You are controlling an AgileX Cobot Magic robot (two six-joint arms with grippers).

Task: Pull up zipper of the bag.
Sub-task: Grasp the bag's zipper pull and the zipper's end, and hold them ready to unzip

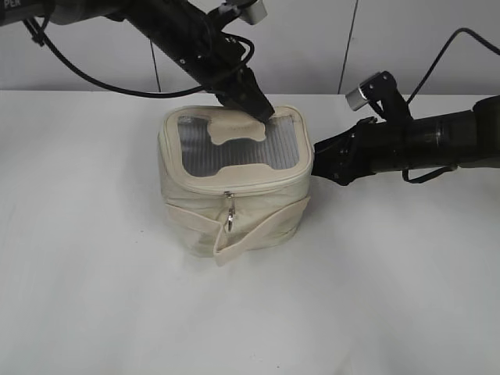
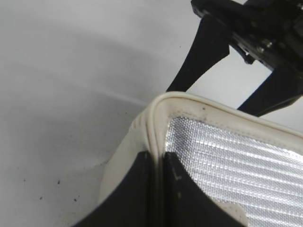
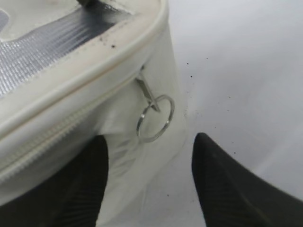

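Small boxy cream-coloured fabric bag (image 1: 234, 183) sits near centre of the plain white table (image 1: 86, 297), slightly toward 12 o'clock. Its top carries a grey mesh panel (image 1: 234, 152) with a cream patch (image 1: 233, 129) at the panel's 12 o'clock edge; contents cannot be seen through the mesh. Cream zip track (image 1: 250, 181) runs round the top rim and appears closed along the front. A silver ring pull (image 1: 230, 221) hangs at 6 o'clock on the front face, above a cream strap band (image 1: 258, 230) that wraps the lower body, its loose end sticking out in front. Left black gripper (image 1: 254, 105) comes down from 11 o'clock onto the rear rim; in the left wrist view its fingers (image 2: 132, 198) are pressed together on the piped top edge of the bag at a corner. Right black gripper (image 1: 324, 160) lies low at 3 o'clock, just beside the bag's side wall; in the right wrist view its fingers (image 3: 222, 184) are spread apart, holding nothing, with a second silver ring pull (image 3: 155, 118) dangling between and above them, untouched. Table shows a few dark specks. Behind, a pale panelled wall (image 1: 391, 39) with vertical seams; black cables trail from both arms.
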